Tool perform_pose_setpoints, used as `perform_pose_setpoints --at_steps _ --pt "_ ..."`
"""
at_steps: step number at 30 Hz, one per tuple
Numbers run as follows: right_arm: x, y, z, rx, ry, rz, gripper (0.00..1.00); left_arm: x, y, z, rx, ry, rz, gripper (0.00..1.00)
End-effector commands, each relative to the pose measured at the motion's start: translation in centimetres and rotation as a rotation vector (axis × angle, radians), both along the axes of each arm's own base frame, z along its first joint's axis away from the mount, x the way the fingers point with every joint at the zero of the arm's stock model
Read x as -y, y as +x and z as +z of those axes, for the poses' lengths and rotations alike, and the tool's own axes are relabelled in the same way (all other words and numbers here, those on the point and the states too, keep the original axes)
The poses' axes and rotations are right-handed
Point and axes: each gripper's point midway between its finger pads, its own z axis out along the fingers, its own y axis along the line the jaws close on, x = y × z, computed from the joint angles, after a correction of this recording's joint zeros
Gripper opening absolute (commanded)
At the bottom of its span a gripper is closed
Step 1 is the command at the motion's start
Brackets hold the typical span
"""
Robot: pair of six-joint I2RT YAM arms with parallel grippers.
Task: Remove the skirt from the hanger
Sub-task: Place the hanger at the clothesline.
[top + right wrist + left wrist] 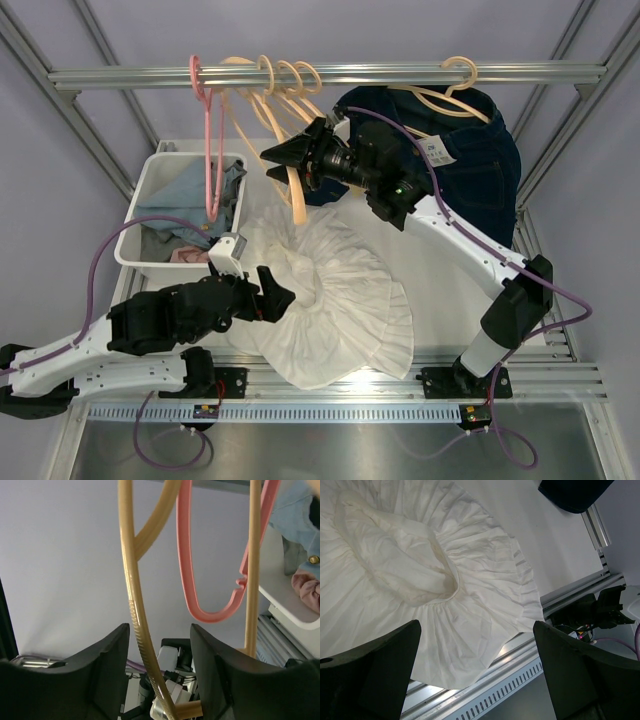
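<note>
a: where is the skirt (330,290) now, and is it on any hanger?

b: you can see it lies flat on the table, spread like a fan. no hanger is inside it. in the left wrist view the waistband (405,565) shows as an open oval, and the pleats run out from it to the near edge.

a: which arm is nearer to it?

b: the left one. the left gripper (275,295) is just beside the skirt's left edge and points to it. its jaws are spread wide and hold nothing. the cloth lies under and ahead of them. in the top view the skirt's long axis goes from far-left to near-right, so it leads away from your left jaws.

a: and the right arm?

b: the right gripper (285,155) is up near the rail (330,73), well apart from the skirt. its jaws are also spread. the tan hanger (131,605) passes through the gap between them, close to the left finger, but i cannot tell if it touches. a pink hanger (185,570) hangs behind.

a: so what is left to do?

b: i judge the removal is done. you only need to draw the right jaws back from the tan hanger without hooking it.
</note>
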Motion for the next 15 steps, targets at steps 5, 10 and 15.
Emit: perform_pose_setpoints --at_steps 5,10,15 --pt "0.3 0.1 0.2 0.025 -0.035 -0.002 0.68 0.3 0.0 1.1 0.022 -0.052 -0.011 0.99" --pt "1.1 0.0 -0.1 0.080 -0.120 -0.035 0.85 0.4 0.0 0.8 0.021 -0.039 -0.012 0.99" --pt "2.3 -0.5 -0.6 0.146 -0.236 -0.057 0.86 0.7 0.0 0.5 0.019 -0.039 -0.017 0.99"
